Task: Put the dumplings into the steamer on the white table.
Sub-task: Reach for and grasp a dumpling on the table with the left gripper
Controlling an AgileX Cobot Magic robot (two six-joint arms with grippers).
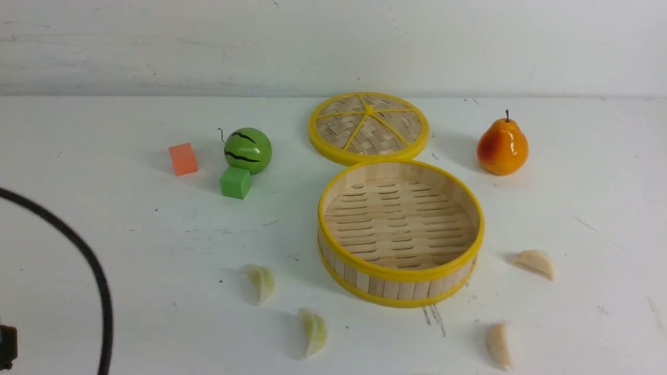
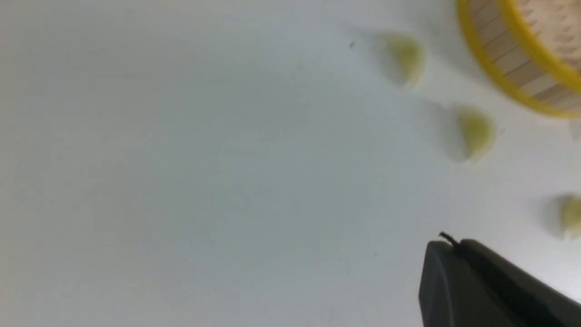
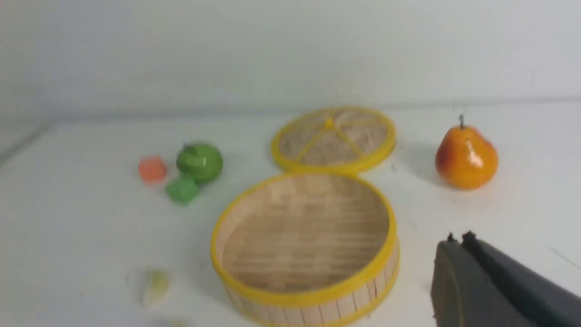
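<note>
The steamer [image 1: 401,289] stands empty on the white table [image 1: 130,250], right of centre. Two pale green dumplings [image 1: 260,281] [image 1: 314,332] lie at its front left. Two cream dumplings [image 1: 534,262] [image 1: 499,345] lie at its front right. In the left wrist view my left gripper [image 2: 447,243] is shut and empty above bare table, apart from three blurred dumplings [image 2: 406,56] [image 2: 474,131] [image 2: 569,215] and the steamer's wall [image 2: 513,68]. In the right wrist view my right gripper [image 3: 456,240] is shut and empty, beside the steamer [image 3: 308,297]. Neither gripper shows in the front view.
The flat woven lid [image 1: 368,127] lies behind the steamer. An orange pear [image 1: 503,147] stands at the back right. A green watermelon ball [image 1: 247,150], a green cube [image 1: 235,182] and an orange cube [image 1: 183,159] sit at the back left. A black cable [image 1: 99,281] arcs at the front left.
</note>
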